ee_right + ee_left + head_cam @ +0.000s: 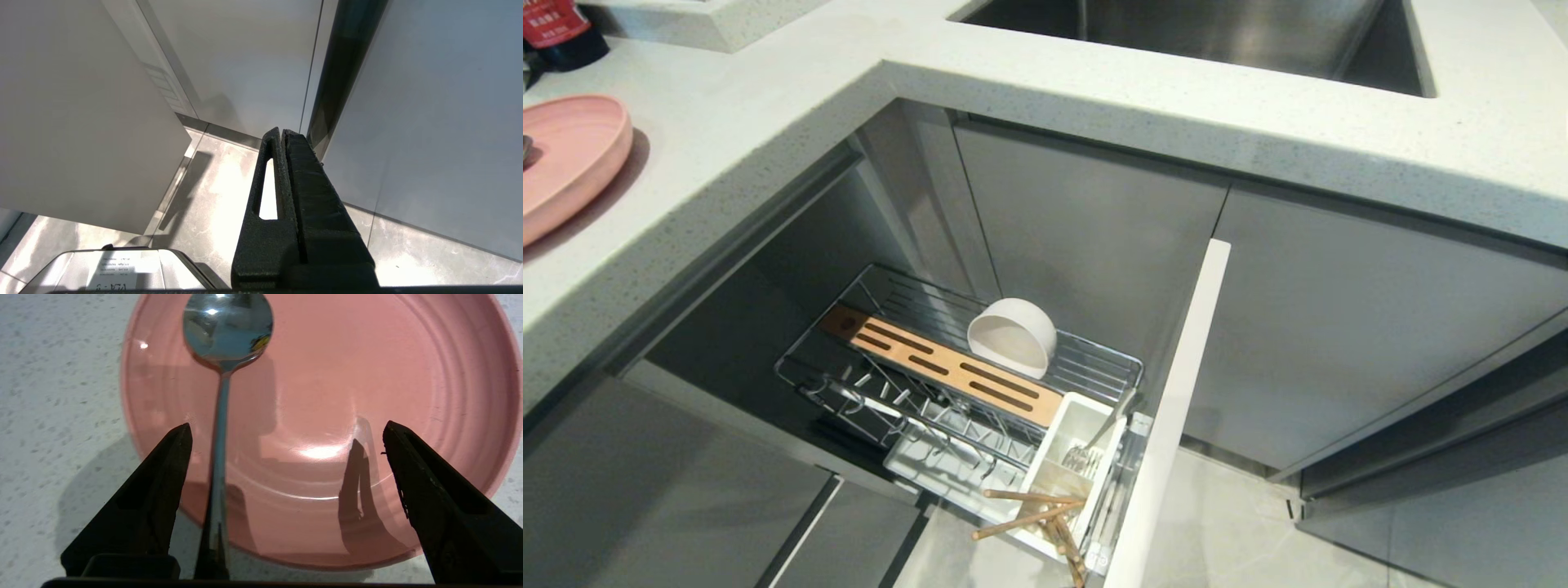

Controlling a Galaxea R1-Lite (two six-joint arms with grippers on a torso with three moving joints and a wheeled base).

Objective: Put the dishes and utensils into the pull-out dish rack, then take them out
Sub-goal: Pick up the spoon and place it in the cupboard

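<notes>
We found the left gripper spread wide over the pink plate on the counter, apparently about to grasp the spoon lying across it during loading, the right gripper parked, pressed together.

I look down on a pale speckled stone tabletop that turns a corner, with a steel sink sunk into its far run. Below it stand flat grey cabinet fronts, matte and handleless, meeting at the inside corner. The floor is light marbled tile. A dark bottle with a red label stands at the tabletop's far left edge.
</notes>
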